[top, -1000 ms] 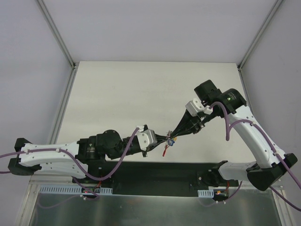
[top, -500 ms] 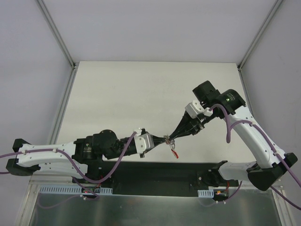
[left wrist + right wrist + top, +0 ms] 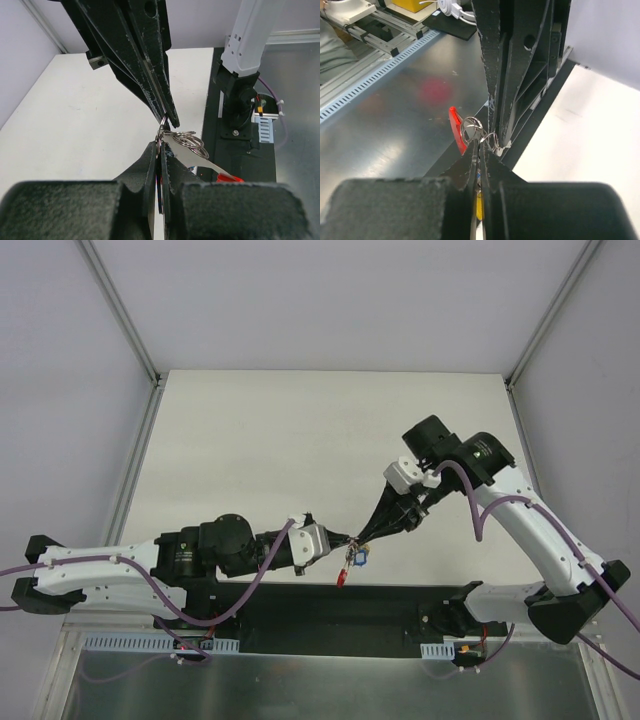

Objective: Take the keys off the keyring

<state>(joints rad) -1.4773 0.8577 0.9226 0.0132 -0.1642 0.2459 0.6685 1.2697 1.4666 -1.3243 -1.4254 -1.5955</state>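
The left jaws are pressed together, pinching the keyring (image 3: 189, 139). The keys (image 3: 352, 562) dangle beneath it in the air over the bench's (image 3: 300, 440) near edge, the red one lowest. The right jaws, meeting the left tip to tip, are likewise pressed shut on the same ring.

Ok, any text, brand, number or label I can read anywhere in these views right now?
None readable: the keys show only coloured heads, the keyring is bare wire, and the left arm and right arm carry no legible marking.
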